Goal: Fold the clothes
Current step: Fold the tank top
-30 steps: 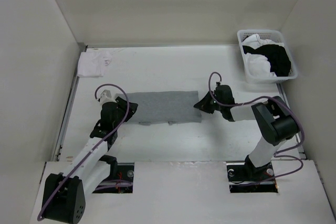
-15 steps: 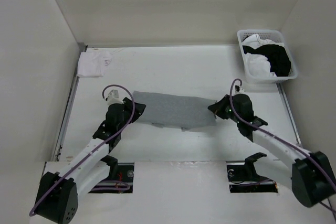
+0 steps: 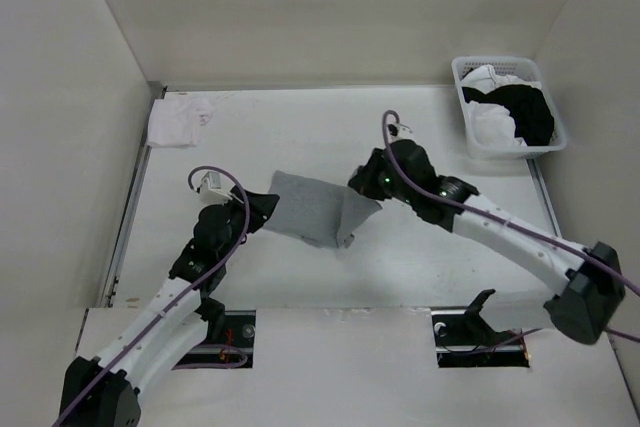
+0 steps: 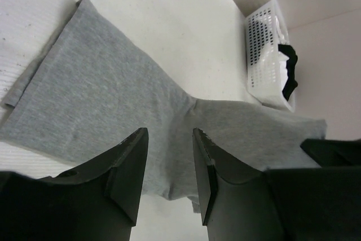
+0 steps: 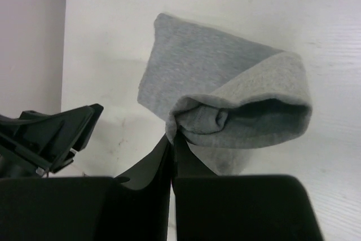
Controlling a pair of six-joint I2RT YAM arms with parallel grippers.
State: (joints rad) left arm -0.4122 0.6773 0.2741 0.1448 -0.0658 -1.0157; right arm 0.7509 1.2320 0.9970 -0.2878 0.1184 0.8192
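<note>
On the white table [image 3: 300,277], the gray T-shirt [image 3: 312,209] lies near centre, its 3 o'clock end lifted and doubled over. Soft, light and limp, it should sag, so doubled edges suit pinching. The right gripper [image 3: 362,191] clamps that raised end; the left gripper [image 3: 266,209] stands parted at its 9 o'clock edge.

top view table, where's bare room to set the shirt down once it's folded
Widest bare patch: the far strip of table between the white cloth and the basket. A second lies along the near edge, below the gray T-shirt. Crowded: the centre around the shirt, and the right side, crossed by the right arm.
</note>
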